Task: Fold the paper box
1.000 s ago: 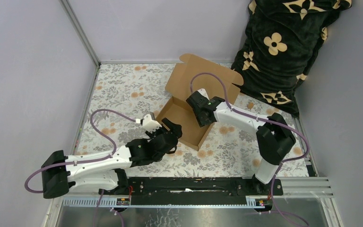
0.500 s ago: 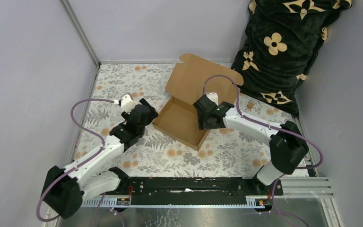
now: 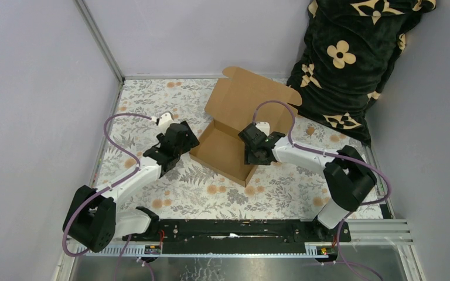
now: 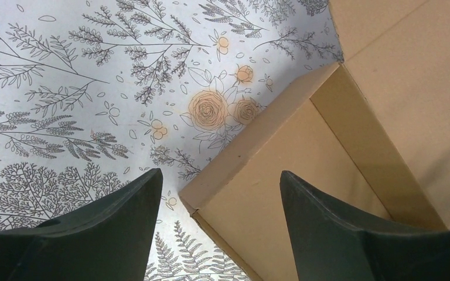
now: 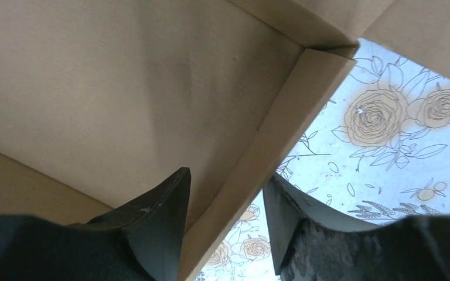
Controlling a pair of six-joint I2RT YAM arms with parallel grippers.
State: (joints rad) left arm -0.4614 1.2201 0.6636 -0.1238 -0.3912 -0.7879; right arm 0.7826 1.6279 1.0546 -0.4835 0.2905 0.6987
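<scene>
Brown corrugated cardboard mailer box [image 3: 225, 149] sits mid-table on the floral cloth [image 3: 152, 99], lid flap [image 3: 246, 96] upright at the far side; black right gripper [image 5: 225, 175] straddles its right wall, pinch unconfirmed, and black left gripper [image 4: 220, 174] hangs open and empty by the left corner, so an unbraced box likely skids or the wall buckles under a one-sided push.

We count one paper box [image 3: 228, 146] on one flower-printed table [image 3: 152, 105]. We count two arms [image 3: 129, 181], each with one end effector: the left end effector [image 4: 220, 174] and the right end effector [image 5: 227, 174]. We count one black flowered blanket [image 3: 351, 58] in the far right corner.
</scene>
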